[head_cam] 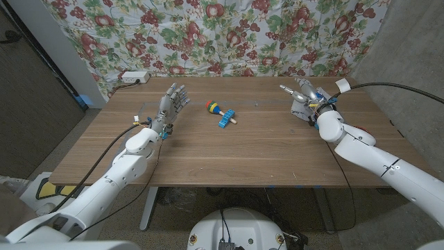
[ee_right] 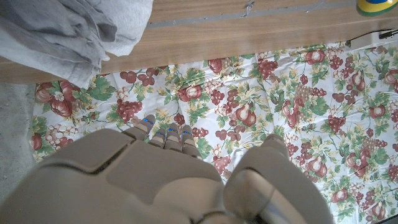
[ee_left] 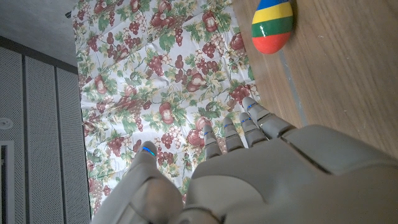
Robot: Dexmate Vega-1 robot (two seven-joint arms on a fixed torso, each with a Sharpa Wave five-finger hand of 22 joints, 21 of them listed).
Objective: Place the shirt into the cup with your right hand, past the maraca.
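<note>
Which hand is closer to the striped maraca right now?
Left. The left hand stands a short way to the left of the multicoloured striped maraca; the right hand is well to its right, farther off.

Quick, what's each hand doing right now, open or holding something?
Left hand: open, holding nothing.
Right hand: open, holding nothing.

maraca (head_cam: 213,107) striped red, yellow, green and blue; blue brick (head_cam: 225,120) beside it; grey shirt (ee_right: 74,31); brown wood-grain surface (head_cam: 229,156); floral fruit-print backdrop (head_cam: 229,35).
</note>
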